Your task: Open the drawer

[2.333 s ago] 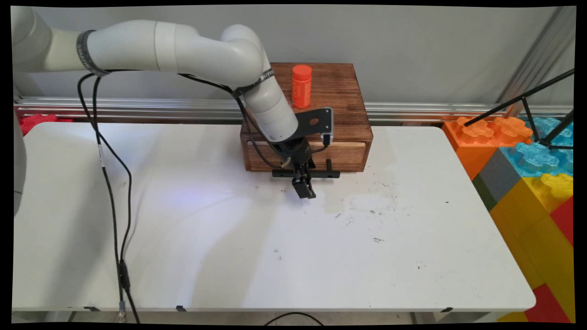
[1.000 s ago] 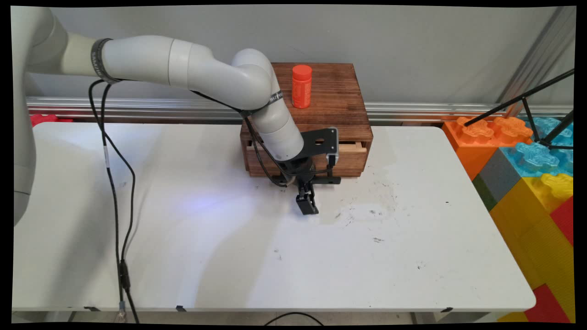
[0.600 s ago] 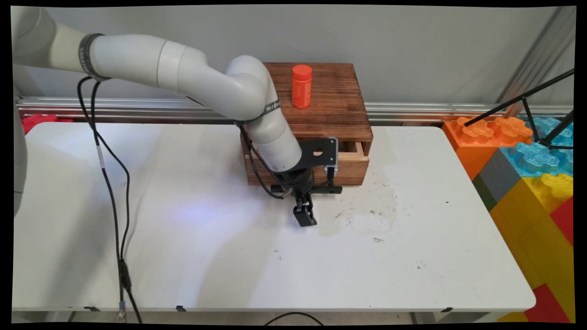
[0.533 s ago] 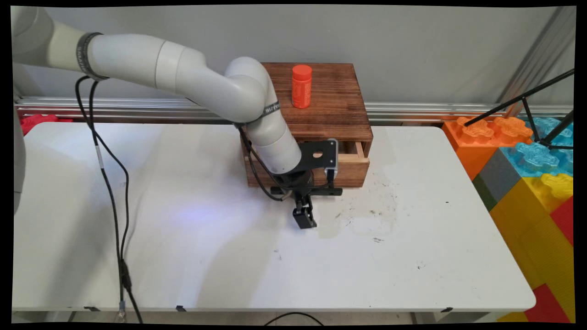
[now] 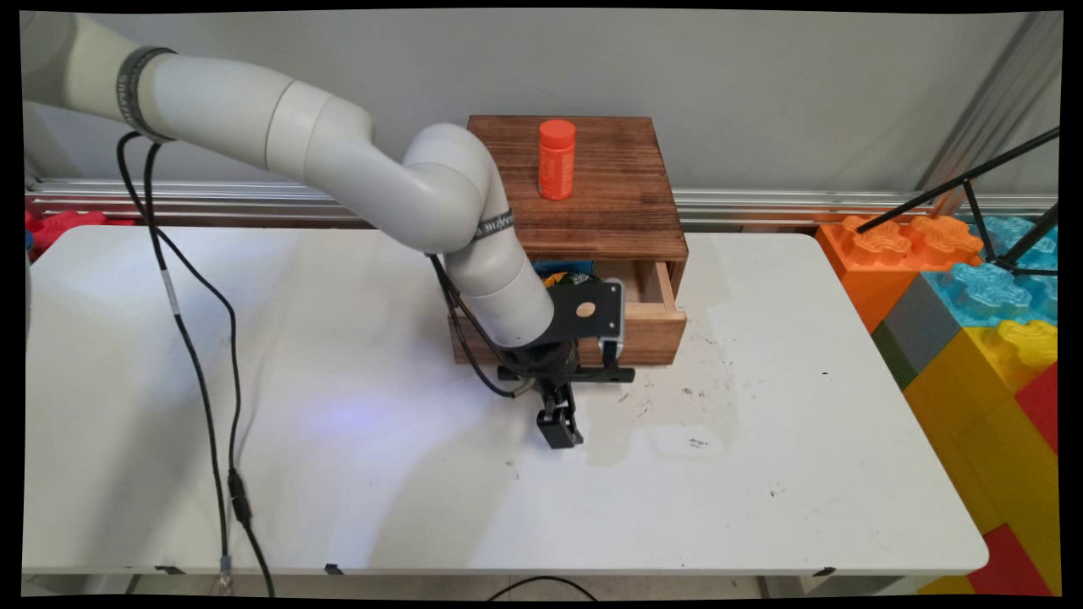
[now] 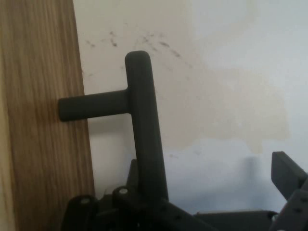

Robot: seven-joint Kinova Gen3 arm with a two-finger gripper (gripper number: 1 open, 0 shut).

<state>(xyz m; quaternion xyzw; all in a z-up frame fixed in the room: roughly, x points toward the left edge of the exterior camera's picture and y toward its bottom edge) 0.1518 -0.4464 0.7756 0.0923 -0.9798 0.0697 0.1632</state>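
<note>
**Drawer now drawn out, something shows inside**

Compared with the pictures of a moment ago, the drawer (image 5: 651, 331) of the wooden box (image 5: 609, 211) stands clearly further out toward the near side of the table (image 5: 761, 491). Before, only a thin gap was seen under the box's top. Now the right inner wall of the drawer is visible, and behind the arm's wrist a small part of something blue and yellow (image 5: 565, 272) lies inside. What it is, I cannot tell, because the arm covers most of the drawer.

The gripper (image 5: 558, 427) has moved the same way as the drawer, toward the near side, and it hangs low over the table just in front of the black handle (image 5: 622, 375). In the hand view the handle's bar runs down into the gripper's black linkage, and its short stem goes into the wooden front of the drawer. So the gripper is at the handle and touches it or nearly so. Whether it is wide, narrow or clamped on the bar, I cannot tell from these pictures.

The box itself has not moved. The orange bottle (image 5: 556, 159) stands upright on its top, in the same place as before. The coloured toy blocks (image 5: 973, 296) stay beside the table's right end.
</note>
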